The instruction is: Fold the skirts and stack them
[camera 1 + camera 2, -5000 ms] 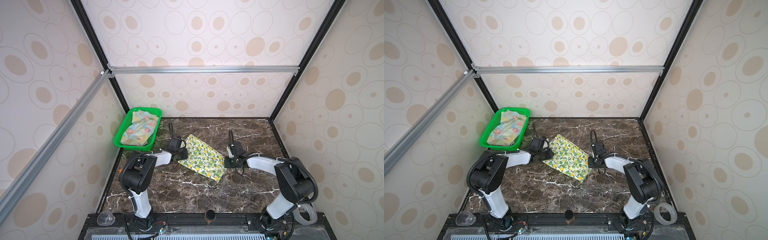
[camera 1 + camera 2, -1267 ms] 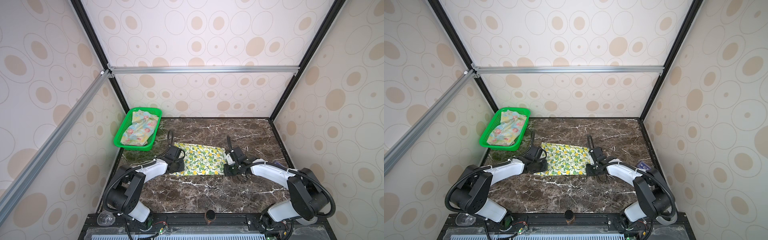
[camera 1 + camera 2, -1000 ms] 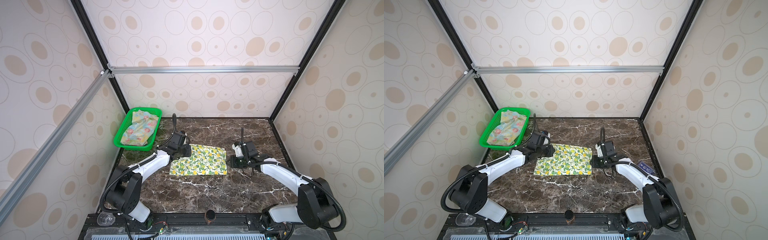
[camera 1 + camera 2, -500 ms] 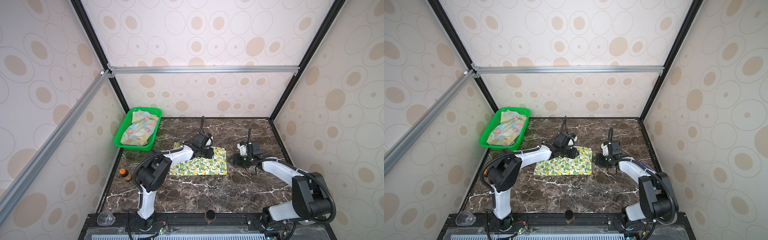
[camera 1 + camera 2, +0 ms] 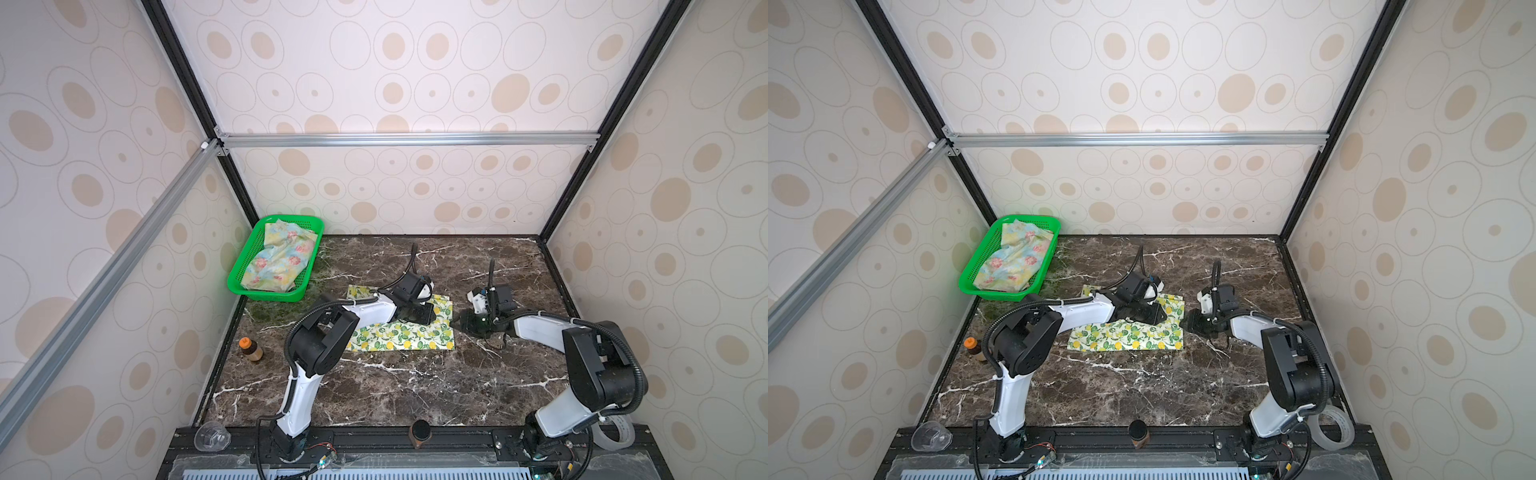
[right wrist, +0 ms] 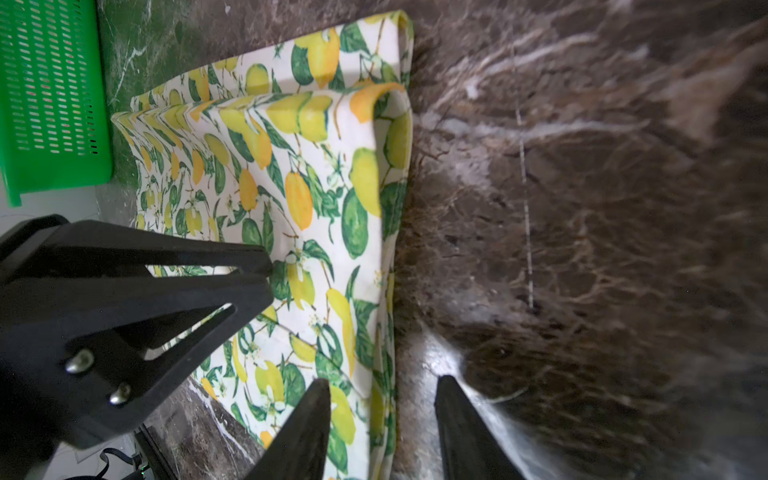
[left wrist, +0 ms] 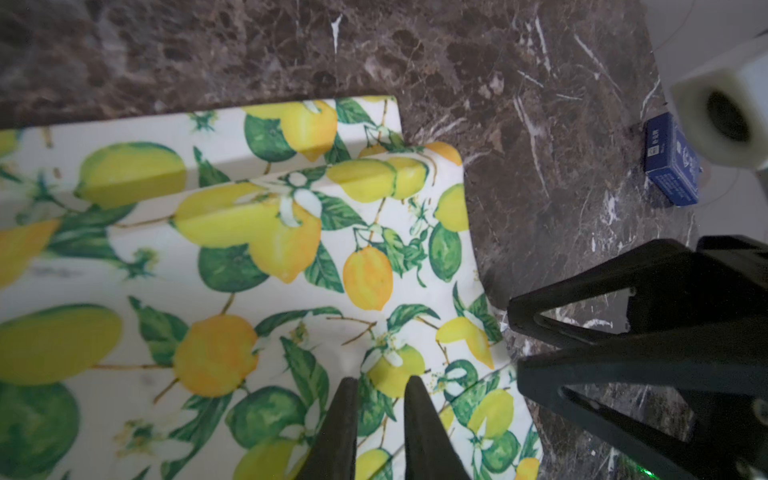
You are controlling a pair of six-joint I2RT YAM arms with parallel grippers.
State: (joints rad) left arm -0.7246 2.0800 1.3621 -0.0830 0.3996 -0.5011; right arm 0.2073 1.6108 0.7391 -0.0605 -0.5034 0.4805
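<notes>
Lemon skirt [image 5: 399,338] lies folded on the table [image 5: 374,395], left gripper [image 7: 380,380] over it with fingers [image 7: 338,424] nearly together, empty, right gripper [image 6: 382,384] spread wide at its edge.

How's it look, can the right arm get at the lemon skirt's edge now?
Probably yes. The right gripper hangs open astride the lemon skirt's edge. The left gripper is over the skirt close by, but beside that spot, not across it.

Front tabletop [image 5: 395,395] lies open; green basket [image 5: 266,294] and small bottle [image 5: 249,349] stand along its left edge.
</notes>
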